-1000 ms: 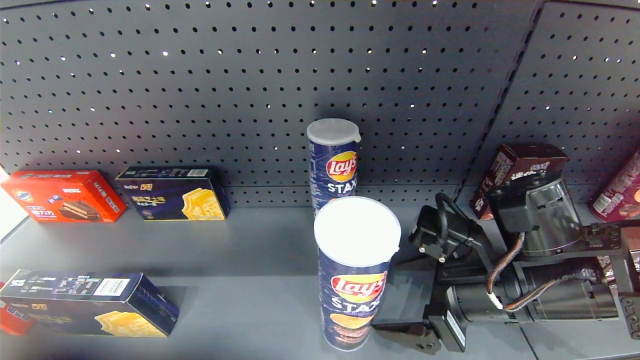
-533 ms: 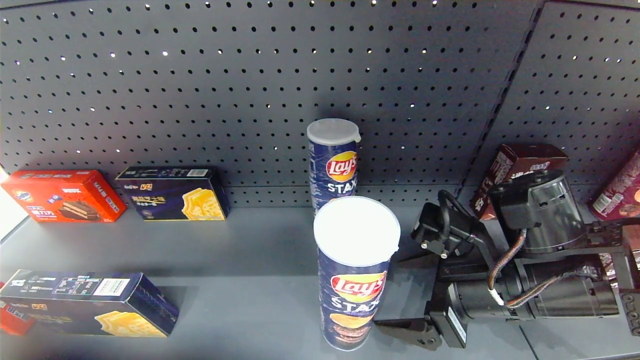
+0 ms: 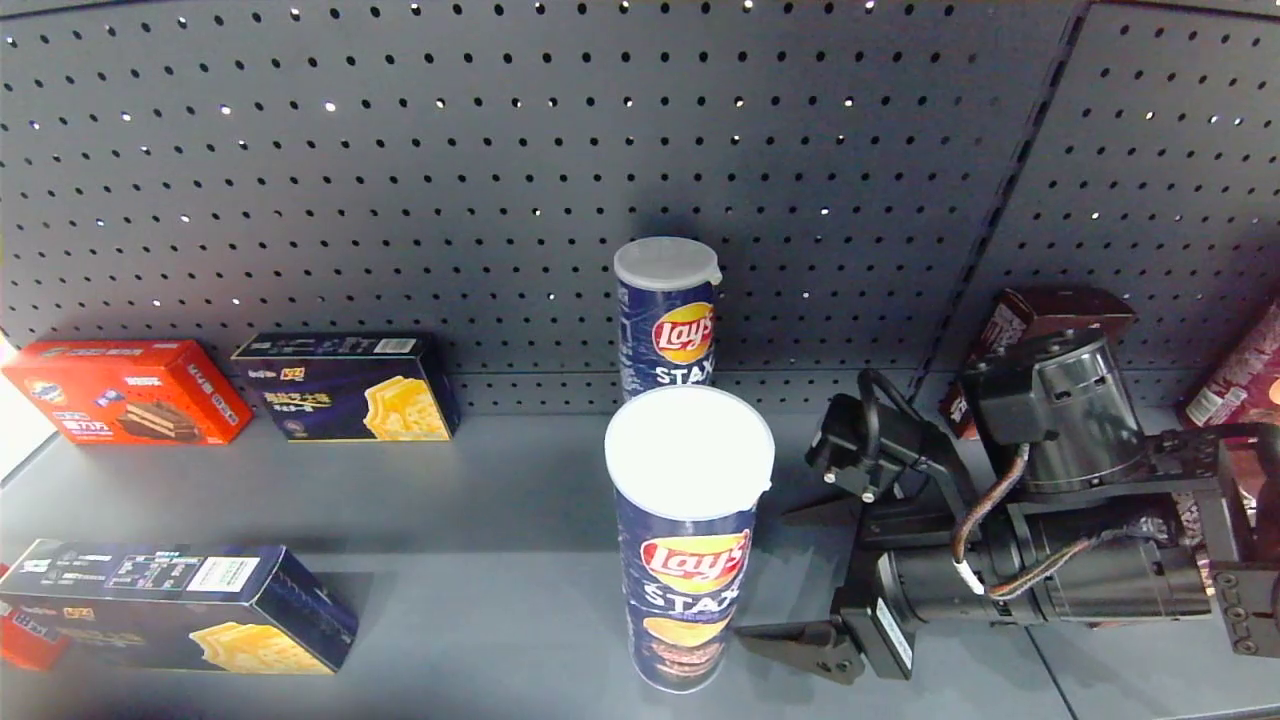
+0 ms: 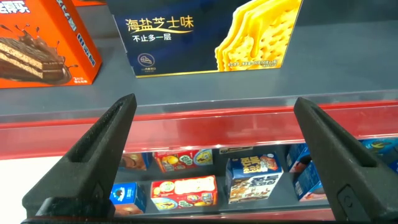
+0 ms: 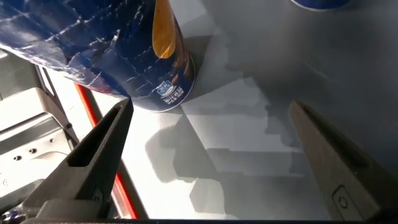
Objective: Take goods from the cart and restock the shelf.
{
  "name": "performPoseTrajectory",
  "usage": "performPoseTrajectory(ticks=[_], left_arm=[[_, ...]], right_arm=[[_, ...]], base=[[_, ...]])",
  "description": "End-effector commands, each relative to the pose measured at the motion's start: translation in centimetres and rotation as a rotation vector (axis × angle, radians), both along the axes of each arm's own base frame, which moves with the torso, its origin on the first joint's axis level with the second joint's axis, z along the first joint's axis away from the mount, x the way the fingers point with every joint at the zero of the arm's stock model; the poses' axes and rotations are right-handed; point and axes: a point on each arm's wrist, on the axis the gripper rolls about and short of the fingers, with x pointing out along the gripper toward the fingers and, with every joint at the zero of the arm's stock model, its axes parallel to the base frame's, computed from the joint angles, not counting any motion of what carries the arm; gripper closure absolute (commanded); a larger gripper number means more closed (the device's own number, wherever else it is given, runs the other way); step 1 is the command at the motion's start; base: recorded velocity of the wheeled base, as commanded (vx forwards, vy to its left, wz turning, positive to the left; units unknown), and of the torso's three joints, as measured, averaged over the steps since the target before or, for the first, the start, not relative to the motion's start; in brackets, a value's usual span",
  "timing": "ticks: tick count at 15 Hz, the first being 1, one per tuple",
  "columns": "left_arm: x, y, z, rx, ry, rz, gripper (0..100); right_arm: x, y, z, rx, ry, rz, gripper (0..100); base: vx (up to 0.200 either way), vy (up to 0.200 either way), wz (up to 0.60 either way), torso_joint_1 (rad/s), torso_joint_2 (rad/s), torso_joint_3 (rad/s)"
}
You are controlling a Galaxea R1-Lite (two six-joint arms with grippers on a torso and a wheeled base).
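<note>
A red box (image 3: 128, 390), a blue cracker box (image 3: 350, 385) and a brown box (image 3: 1070, 306) were seen against the pegboard (image 3: 400, 180).

The front can (image 3: 688, 560) is navy with a red-and-yellow logo and a white lid. Behind it, the rear can (image 3: 667, 320) is the same navy, with a grey lid. Left of the front can are a red box (image 3: 125, 390) and a navy box (image 3: 350, 385) with yellow crackers. The panel (image 3: 400, 200) is dark grey, dotted with holes.

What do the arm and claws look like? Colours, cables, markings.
Right arm: black housings, one silver-grey cylindrical joint, a braided brown-black cable with a white band, a small white label at the wrist. Right claw and left claw: two black fingers each, wedge-shaped, tapering to the tips.
</note>
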Motion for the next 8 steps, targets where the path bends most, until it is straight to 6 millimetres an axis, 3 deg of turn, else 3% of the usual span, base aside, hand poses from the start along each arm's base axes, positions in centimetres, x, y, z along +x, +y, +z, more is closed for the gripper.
performPoseTrajectory(ticks=[1,8], left_arm=[[0.01,0.0,0.0,0.0,0.001,0.0,0],[0.0,0.0,0.0,0.0,0.0,0.0,0]], right_arm=[[0.29,0.33,-0.4,-0.008,0.009,0.002,0],[-0.11,0.31,-0.25,-0.002,0.004,0.01,0]], base=[[0.0,0.0,0.0,0.0,0.0,0.0],[0.0,0.0,0.0,0.0,0.0,0.0]])
